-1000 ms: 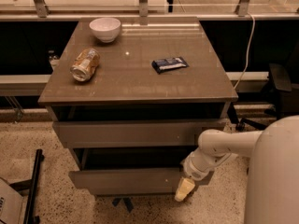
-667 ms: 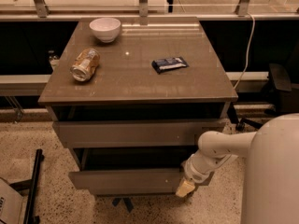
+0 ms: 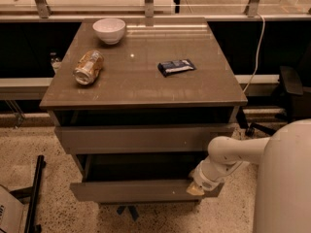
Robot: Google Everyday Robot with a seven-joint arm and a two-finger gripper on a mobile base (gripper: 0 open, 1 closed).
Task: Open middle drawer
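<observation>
The middle drawer (image 3: 141, 191) is the lower grey-brown front, below the upper drawer front (image 3: 141, 139). It stands pulled out, and its dark inside (image 3: 141, 166) shows behind the panel. My gripper (image 3: 197, 189) is at the end of my white arm (image 3: 228, 154). It sits at the right end of the middle drawer's front, at its top edge. The lowest drawer is hidden.
On the cabinet top (image 3: 141, 89) are a white bowl (image 3: 109, 30), a can lying on its side (image 3: 88, 67) and a dark snack packet (image 3: 176, 67). A black stand (image 3: 34, 193) is on the floor at left. A black chair (image 3: 291, 93) and a white cable (image 3: 257, 42) are at right.
My gripper has shifted slightly at the drawer's right end. The drawer and the things on top stand about as before.
</observation>
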